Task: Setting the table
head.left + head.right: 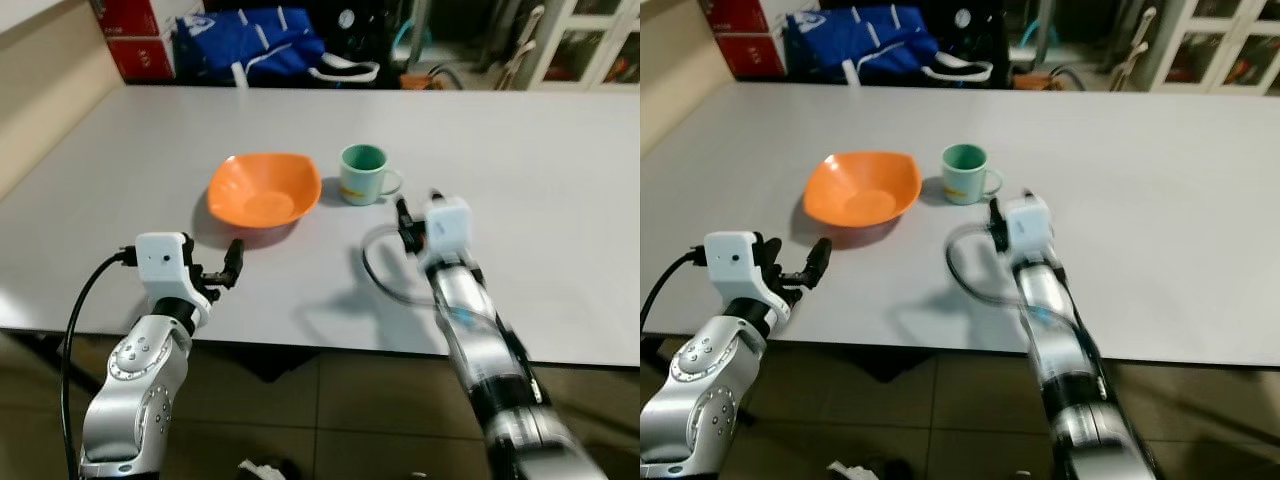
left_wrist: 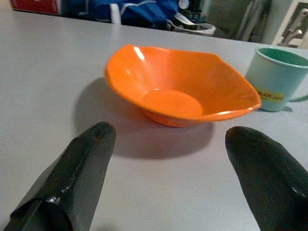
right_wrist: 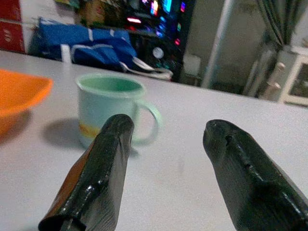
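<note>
An orange bowl [image 1: 264,188] sits on the grey table [image 1: 520,160] with a pale green mug [image 1: 362,173] just to its right, handle pointing right. My left gripper [image 1: 232,262] hovers low over the table's front part, open, a short way in front of the bowl [image 2: 183,86], with nothing between its fingers [image 2: 82,168]. My right gripper [image 1: 418,207] is open too, close in front of and to the right of the mug [image 3: 110,108]. The mug's handle [image 3: 150,120] lies just ahead of the gap between the right fingers [image 3: 101,178].
The table's front edge [image 1: 330,347] runs just below both wrists. Beyond the far edge lie a blue bag [image 1: 250,45], red boxes [image 1: 135,35] and a white cabinet [image 1: 590,40]. A black cable loop [image 1: 375,270] hangs from my right arm.
</note>
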`<state>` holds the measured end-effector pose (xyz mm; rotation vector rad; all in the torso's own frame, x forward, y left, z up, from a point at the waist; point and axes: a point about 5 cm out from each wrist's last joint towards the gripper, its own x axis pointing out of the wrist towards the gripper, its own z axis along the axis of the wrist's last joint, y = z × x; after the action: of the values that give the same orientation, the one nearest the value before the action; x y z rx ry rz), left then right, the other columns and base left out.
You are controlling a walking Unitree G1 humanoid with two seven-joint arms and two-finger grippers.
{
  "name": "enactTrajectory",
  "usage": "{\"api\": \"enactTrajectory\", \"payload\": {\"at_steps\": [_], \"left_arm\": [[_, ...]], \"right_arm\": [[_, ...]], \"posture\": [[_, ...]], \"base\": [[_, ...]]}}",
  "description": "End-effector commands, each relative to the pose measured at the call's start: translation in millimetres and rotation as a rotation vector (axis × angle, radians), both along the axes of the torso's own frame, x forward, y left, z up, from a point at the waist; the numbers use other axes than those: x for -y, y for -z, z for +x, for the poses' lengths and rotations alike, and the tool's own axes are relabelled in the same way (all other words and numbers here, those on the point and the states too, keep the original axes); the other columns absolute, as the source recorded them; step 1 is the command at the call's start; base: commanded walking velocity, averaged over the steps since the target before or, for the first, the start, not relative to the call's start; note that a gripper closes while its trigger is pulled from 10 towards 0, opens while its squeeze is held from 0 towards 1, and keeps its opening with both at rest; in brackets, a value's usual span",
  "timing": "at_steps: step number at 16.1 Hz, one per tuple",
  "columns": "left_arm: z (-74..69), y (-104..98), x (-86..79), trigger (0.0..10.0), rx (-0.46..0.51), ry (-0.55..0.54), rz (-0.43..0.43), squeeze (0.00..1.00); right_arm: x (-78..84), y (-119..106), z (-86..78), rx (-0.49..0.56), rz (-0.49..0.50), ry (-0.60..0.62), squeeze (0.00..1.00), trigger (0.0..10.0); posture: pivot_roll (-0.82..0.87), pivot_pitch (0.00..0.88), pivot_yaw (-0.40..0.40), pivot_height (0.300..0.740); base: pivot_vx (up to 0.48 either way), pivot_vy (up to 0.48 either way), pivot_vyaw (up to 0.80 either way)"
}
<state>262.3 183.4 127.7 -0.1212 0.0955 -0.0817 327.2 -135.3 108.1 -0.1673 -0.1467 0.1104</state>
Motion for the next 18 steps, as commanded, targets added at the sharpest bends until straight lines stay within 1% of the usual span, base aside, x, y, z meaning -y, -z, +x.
{"api": "enactTrajectory", "payload": {"at_steps": [1, 2, 3, 4, 5, 6, 7, 8, 9, 10, 11, 12, 13, 14, 16, 17, 18], "left_arm": [[0.2, -0.5, -7.4, 10.0, 0.021, -0.040, 0.002, 0.00], [-1.8, 3.6, -11.4, 10.0, 0.001, -0.054, -0.007, 0.00], [-2.7, 5.6, -12.1, 10.0, -0.012, -0.056, -0.011, 0.00], [-7.9, 10.7, -12.5, 10.0, -0.044, -0.053, -0.026, 0.00], [-12.2, 12.8, -12.1, 10.0, -0.053, -0.044, -0.024, 0.00], [-29.2, 23.8, -13.5, 10.0, -0.098, -0.026, -0.007, 0.00], [-40.7, 25.0, -15.8, 10.0, -0.066, -0.023, 0.060, 0.00], [-67.9, 24.0, -13.2, 10.0, 0.019, 0.017, 0.201, 0.00], [-81.4, 17.9, -5.6, 10.0, 0.094, 0.052, 0.244, 0.00], [-78.2, 14.4, -5.0, 10.0, 0.125, 0.049, 0.248, 0.00], [-70.8, 14.6, -8.5, 10.0, 0.153, 0.018, 0.292, 0.00], [-69.0, 15.0, -9.4, 10.0, 0.158, 0.011, 0.305, 0.00], [-65.4, 15.2, -11.9, 10.0, 0.165, -0.021, 0.325, 0.00], [-60.1, 19.0, -17.7, 10.0, 0.133, -0.070, 0.327, 0.00], [-56.4, 29.3, -16.5, 10.0, 0.072, -0.053, 0.241, 0.00], [-56.2, 31.8, -15.6, 10.0, 0.066, -0.043, 0.228, 0.00], [-55.0, 35.3, -14.4, 10.0, 0.041, -0.045, 0.182, 0.00]], "right_arm": [[0.8, -0.4, -11.3, 0.018, 0.054, -0.038, 0.00, 10.0], [5.5, 10.0, -24.7, -0.004, 0.075, -0.055, 0.00, 10.0], [7.2, 13.7, -28.6, -0.015, 0.080, -0.059, 0.00, 10.0], [12.8, 23.3, -38.6, -0.045, 0.078, -0.058, 0.00, 10.0], [15.4, 26.9, -43.4, -0.061, 0.099, -0.055, 0.00, 10.0], [19.7, 32.8, -60.5, -0.082, 0.116, -0.071, 0.00, 10.0], [20.7, 35.9, -70.1, -0.092, 0.120, -0.088, 0.00, 10.0], [20.8, 40.9, -87.4, -0.107, 0.152, -0.112, 0.00, 10.0], [18.9, 41.2, -99.0, -0.071, 0.178, -0.138, 0.00, 10.0], [17.7, 43.2, -99.5, -0.059, 0.195, -0.140, 0.00, 10.0], [17.4, 47.8, -96.3, -0.054, 0.196, -0.128, 0.00, 10.0], [17.5, 48.8, -95.2, -0.053, 0.191, -0.124, 0.00, 10.0], [17.6, 49.7, -92.4, -0.049, 0.186, -0.116, 0.00, 10.0], [16.0, 51.2, -89.2, -0.044, 0.181, -0.112, 0.00, 10.0], [15.7, 52.6, -82.9, -0.046, 0.191, -0.089, 0.00, 10.0], [15.7, 52.9, -82.0, -0.045, 0.183, -0.088, 0.00, 10.0], [15.4, 51.8, -80.9, -0.040, 0.177, -0.089, 0.00, 10.0]], "posture": [[-0.15, 0.000, 0.074, 0.740], [-0.14, 0.000, 0.079, 0.740], [-0.14, 0.000, 0.079, 0.740], [-0.13, 0.000, 0.089, 0.740], [-0.12, 0.000, 0.093, 0.740], [-0.11, 0.000, 0.105, 0.740], [-0.11, 0.000, 0.107, 0.740], [-0.11, 0.000, 0.109, 0.740], [-0.10, 0.000, 0.107, 0.740], [-0.10, 0.000, 0.108, 0.740], [-0.10, 0.002, 0.105, 0.740], [-0.10, 0.002, 0.105, 0.740], [-0.11, 0.005, 0.107, 0.740], [-0.11, 0.004, 0.107, 0.740], [-0.12, 0.012, 0.115, 0.740], [-0.13, 0.016, 0.119, 0.740], [-0.13, 0.017, 0.125, 0.740]], "base": [[0.000, 0.000, 0.00], [0.000, 0.000, 0.00], [0.000, 0.000, 0.00], [0.000, 0.000, 0.00], [0.000, 0.000, 0.00], [0.000, 0.000, 0.00], [0.000, 0.000, 0.00], [0.000, 0.000, 0.00], [0.000, 0.000, 0.00], [0.000, 0.000, 0.00], [0.000, 0.000, 0.00], [0.000, 0.000, 0.00], [0.000, 0.000, 0.00], [0.000, 0.000, 0.00], [0.000, 0.000, 0.00], [0.000, 0.000, 0.00], [0.000, 0.000, 0.00]]}}
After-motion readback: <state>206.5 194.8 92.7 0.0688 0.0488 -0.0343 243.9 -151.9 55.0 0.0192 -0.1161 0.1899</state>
